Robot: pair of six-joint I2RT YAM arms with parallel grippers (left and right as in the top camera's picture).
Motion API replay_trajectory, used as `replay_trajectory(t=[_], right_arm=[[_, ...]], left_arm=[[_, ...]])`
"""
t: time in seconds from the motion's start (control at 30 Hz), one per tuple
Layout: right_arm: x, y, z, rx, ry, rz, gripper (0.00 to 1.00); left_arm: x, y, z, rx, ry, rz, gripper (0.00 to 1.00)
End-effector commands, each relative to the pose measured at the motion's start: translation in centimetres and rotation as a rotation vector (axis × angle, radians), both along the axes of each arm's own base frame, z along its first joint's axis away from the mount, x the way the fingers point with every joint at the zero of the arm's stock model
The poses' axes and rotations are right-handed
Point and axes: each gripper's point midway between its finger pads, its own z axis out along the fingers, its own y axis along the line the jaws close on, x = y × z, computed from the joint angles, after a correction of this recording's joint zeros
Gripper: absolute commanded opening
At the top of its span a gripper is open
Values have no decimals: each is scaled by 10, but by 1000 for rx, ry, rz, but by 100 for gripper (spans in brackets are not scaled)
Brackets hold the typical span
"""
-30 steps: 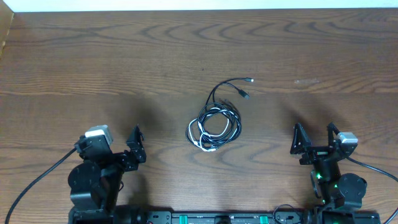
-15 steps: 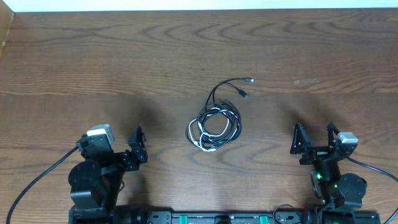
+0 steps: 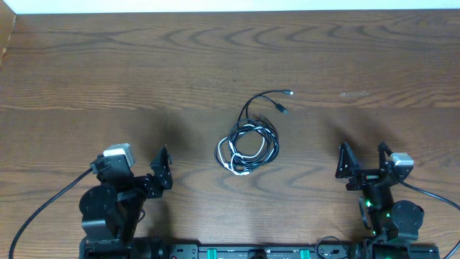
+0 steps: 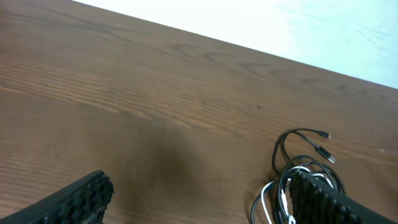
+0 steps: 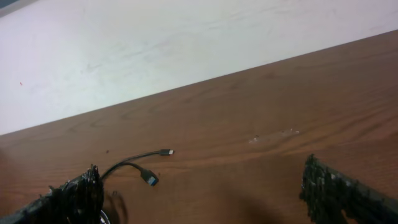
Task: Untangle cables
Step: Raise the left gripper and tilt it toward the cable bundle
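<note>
- The left gripper (image 3: 161, 171), jaws apart and empty at seven o'clock, has edged slightly rightward since a second ago.
- The cables (image 3: 248, 147) lie bunched at centre, unmoved, with plug ends toward one o'clock. Grabbing several strands at once could tighten the knot.
- The right gripper (image 3: 365, 162), at five o'clock, is spread wide, empty and unmoved.

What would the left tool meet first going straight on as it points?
Probably nothing: ahead of the left tool lies bare table; the cables sit off to its right, though depth is unclear.
</note>
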Motion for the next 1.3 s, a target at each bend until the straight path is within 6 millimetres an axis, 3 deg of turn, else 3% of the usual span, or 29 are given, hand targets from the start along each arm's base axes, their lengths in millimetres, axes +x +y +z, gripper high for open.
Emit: replay_trajectory(t=[0.0, 0.47, 0.57, 0.73, 1.27], right_arm=[[0, -3, -2, -5, 5, -12, 99], [0, -3, -2, -5, 5, -12, 99], [0, -3, -2, -5, 5, -12, 99], [0, -3, -2, -5, 5, -12, 99], [0, -3, -2, -5, 5, -12, 99]], left_arm=[[6, 3, 5, -5, 23, 20, 91], [26, 4, 6, -30, 273, 28, 91], [27, 2, 3, -35, 288, 20, 91], [28, -19, 8, -101, 271, -89, 91], [26, -21, 4, -186, 307, -53, 91]])
